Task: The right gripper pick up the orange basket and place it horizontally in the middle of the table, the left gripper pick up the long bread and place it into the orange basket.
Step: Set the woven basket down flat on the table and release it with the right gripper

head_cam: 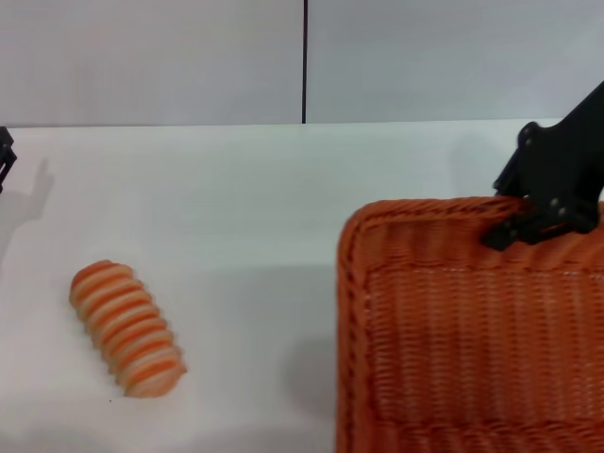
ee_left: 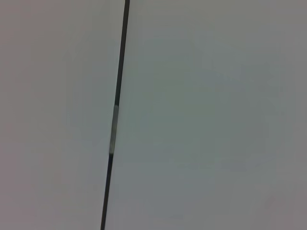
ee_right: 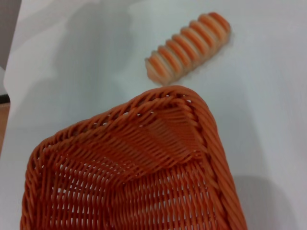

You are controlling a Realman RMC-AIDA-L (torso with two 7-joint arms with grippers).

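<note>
The orange basket fills the right front of the head view and looks raised off the table, with a shadow beside its left wall. My right gripper is clamped on its far braided rim. The right wrist view looks into the basket, and the long bread lies beyond its corner. The striped bread rests on the table at the front left, well apart from the basket. Only a sliver of my left gripper shows at the far left edge, away from the bread.
A grey wall with a dark vertical seam stands behind the table's far edge. The left wrist view shows only that wall and seam. White tabletop lies between the bread and the basket.
</note>
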